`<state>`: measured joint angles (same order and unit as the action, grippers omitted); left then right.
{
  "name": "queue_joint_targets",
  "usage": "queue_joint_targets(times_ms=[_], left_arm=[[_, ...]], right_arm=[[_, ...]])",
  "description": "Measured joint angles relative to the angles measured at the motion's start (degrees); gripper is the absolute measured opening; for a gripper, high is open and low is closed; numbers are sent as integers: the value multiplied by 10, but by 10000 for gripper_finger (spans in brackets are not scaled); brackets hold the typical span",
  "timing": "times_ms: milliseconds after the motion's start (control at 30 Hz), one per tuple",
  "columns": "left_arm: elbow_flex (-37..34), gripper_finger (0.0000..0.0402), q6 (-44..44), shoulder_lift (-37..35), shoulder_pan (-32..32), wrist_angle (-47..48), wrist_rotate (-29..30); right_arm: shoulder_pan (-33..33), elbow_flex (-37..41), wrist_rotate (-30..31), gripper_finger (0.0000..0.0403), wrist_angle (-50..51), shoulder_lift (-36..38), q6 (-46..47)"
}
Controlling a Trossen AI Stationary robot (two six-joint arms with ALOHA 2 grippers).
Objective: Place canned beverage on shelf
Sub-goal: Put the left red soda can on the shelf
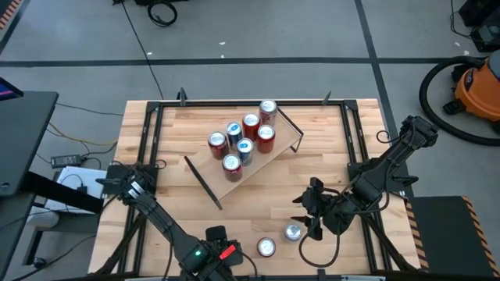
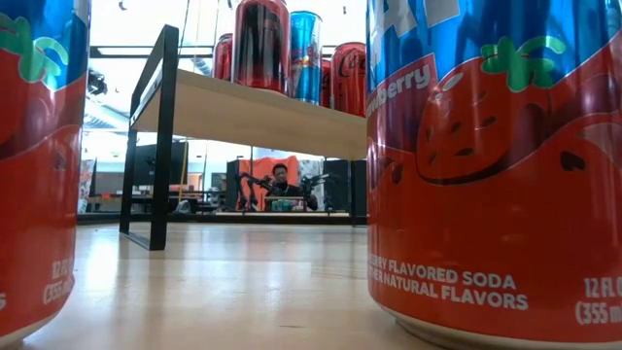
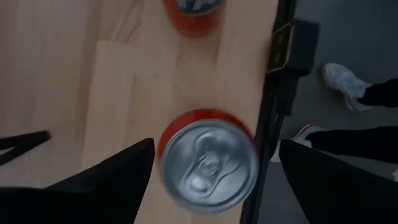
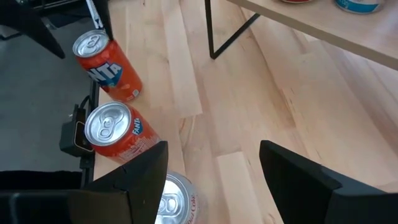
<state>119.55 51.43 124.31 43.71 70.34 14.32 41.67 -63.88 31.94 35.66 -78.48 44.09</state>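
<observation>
The shelf (image 1: 234,186) stands slantwise mid-table on black wire legs, with several cans (image 1: 246,136) upright on its board. Three more cans stand near the table's near edge. My left gripper (image 3: 211,168) is open above a red Fanta can (image 3: 208,165), one finger on either side with gaps showing. In the high view my left wrist (image 1: 223,250) hides most of this can. A second Fanta can (image 1: 266,247) stands to its right. My right gripper (image 4: 214,180) is open and high over the table beside a silver-topped can (image 1: 293,232). My left gripper touches nothing. My right gripper's view has the silver-topped can (image 4: 175,200) at the inner side of one finger (image 4: 140,180), which covers part of it. I cannot tell whether they touch. The can stands upright on the table.
Black frame rails (image 1: 148,156) run along the table's edges. A small camera box (image 3: 292,53) sits on the near rail between the two Fanta cans (image 2: 39,165) (image 2: 496,165). A person's shoes (image 3: 342,81) show on the floor beyond the near edge. Bare wood lies between shelf and cans (image 4: 249,112).
</observation>
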Motion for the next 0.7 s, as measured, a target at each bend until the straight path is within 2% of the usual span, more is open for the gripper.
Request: queue_joint_targets(times_ms=[700], left_arm=[[0,357,-30,24,-2,-12,-5]], right_arm=[[0,0,13,262,2,0,7]])
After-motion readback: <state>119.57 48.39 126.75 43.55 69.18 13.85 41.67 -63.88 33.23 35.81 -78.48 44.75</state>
